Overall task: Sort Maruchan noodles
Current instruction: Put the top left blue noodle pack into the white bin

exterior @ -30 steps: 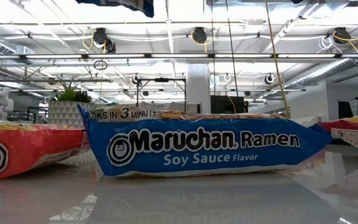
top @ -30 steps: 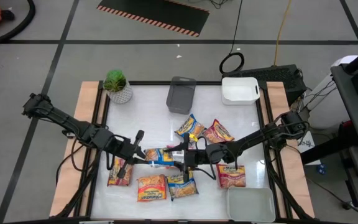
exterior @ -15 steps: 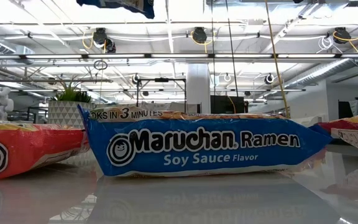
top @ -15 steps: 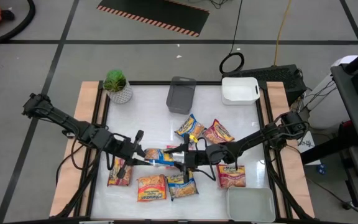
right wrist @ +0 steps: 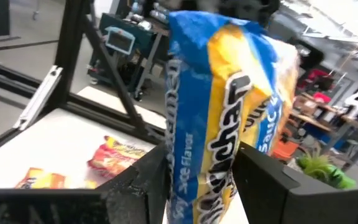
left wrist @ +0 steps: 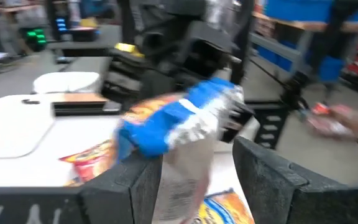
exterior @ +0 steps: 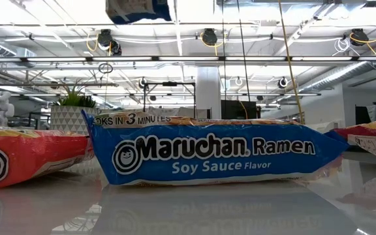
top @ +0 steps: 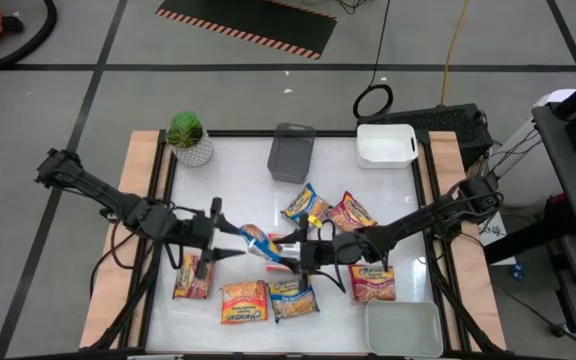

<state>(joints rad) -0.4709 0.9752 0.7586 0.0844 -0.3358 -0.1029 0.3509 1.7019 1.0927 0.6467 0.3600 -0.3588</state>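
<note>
Gripping a blue packet aloft, right tool, left tool released, low view showing its underside.

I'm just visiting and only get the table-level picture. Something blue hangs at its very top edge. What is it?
Observer: A blue-and-yellow Maruchan packet, lifted above the middle of the table.
Operator: What holds it up?
Observer: The right gripper is clamped on one end of it. The right wrist view shows the packet squeezed between its fingers.
Operator: And the other arm?
Observer: The left gripper is at the packet's opposite end, with its fingers open on either side of it.
</note>
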